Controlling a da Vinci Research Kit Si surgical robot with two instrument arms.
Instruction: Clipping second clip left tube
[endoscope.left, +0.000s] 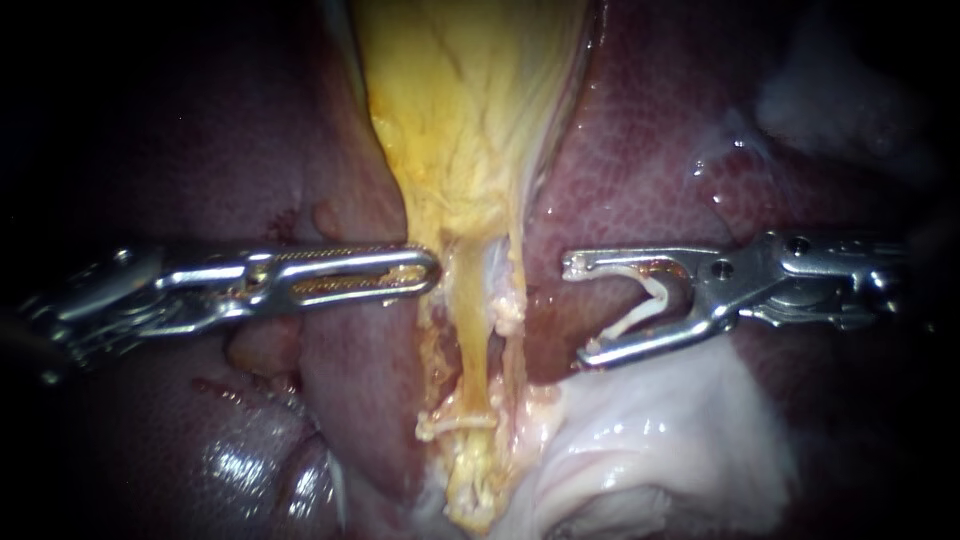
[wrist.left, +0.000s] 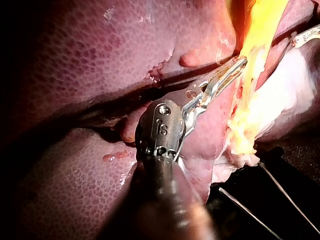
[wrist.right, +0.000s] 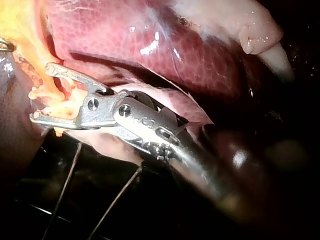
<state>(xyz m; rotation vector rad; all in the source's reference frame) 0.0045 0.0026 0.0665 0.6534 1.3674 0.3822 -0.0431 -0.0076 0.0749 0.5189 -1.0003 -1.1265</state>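
Observation:
The yellow gallbladder (endoscope.left: 470, 100) narrows down into two tubes. The left tube (endoscope.left: 474, 345) is yellow and carries a white clip (endoscope.left: 452, 424) across its lower end. A paler right tube (endoscope.left: 508, 300) runs beside it. My left instrument (endoscope.left: 425, 270) comes in level, its slotted jaws closed on the yellow tissue at the gallbladder's neck (wrist.left: 239, 65). My right instrument (endoscope.left: 578, 310) stands just right of the tubes, apart from them. Its jaws are wide apart and hold a white V-shaped clip (endoscope.left: 640, 300) between them (wrist.right: 41, 93).
Dark red liver (endoscope.left: 200, 150) lies on both sides of the gallbladder. Pale white tissue (endoscope.left: 660, 430) spreads under my right instrument. In the wrist views thin wires (wrist.right: 65, 185) cross a dark base below the tissue.

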